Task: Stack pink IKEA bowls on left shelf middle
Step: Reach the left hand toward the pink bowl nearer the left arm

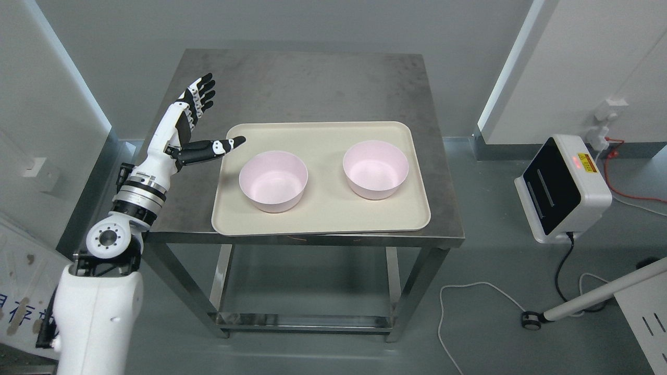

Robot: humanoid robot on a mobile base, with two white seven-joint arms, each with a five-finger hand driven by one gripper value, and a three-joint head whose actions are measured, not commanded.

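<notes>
White arm, black-and-white hand

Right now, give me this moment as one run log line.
left robot hand: open, raised left of tray | bowls: left bowl, right bowl apart on tray, unstacked | table

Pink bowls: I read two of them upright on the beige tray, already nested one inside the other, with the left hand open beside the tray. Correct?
Not quite. The head view shows the two pink bowls upright on the beige tray but apart, side by side: the left bowl and the right bowl do not touch. The left hand is open beside the tray, as you say.
</notes>
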